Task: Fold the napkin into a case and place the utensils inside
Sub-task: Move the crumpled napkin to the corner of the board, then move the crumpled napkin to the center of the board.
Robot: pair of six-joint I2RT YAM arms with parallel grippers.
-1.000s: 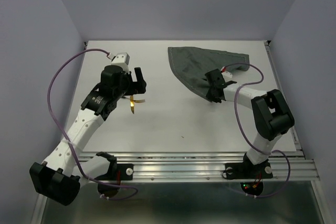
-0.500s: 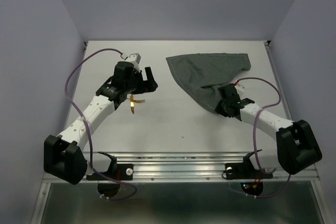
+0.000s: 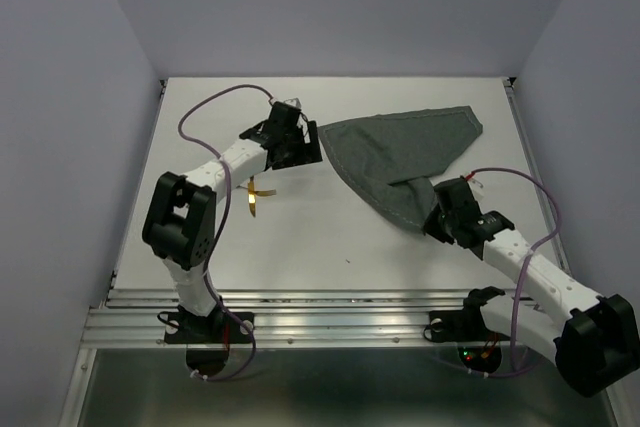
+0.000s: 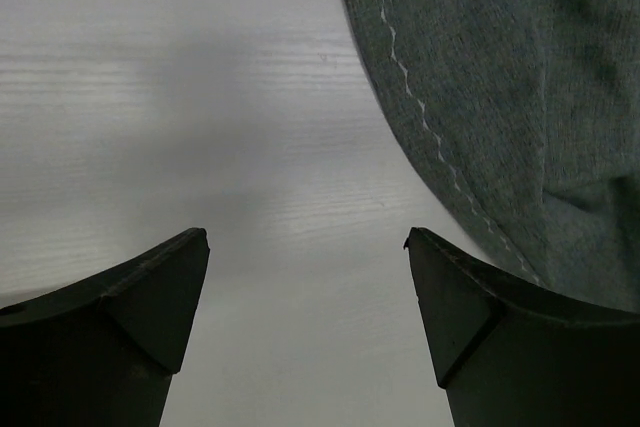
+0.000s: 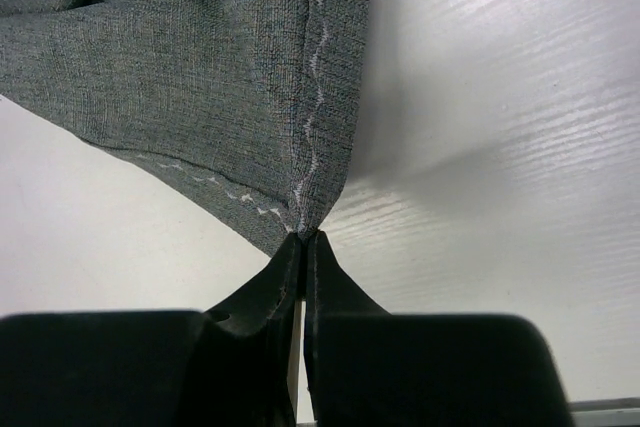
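In the middle left, the utensils (image 3: 256,197) are lying on the table (image 3: 330,242), and above them the left gripper (image 3: 306,145) is hovering with jaws wide apart beside the napkin (image 3: 405,147), which is lying in the upper right. At its lower tip the right gripper (image 3: 432,222) is pinching the cloth tight. The left gripper should probably be grabbing the near corner at the hem, so both are pulling evenly.

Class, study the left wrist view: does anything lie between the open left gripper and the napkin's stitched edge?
Nothing visible does: only bare table lies between the left gripper and the napkin. The utensils sit off that path.
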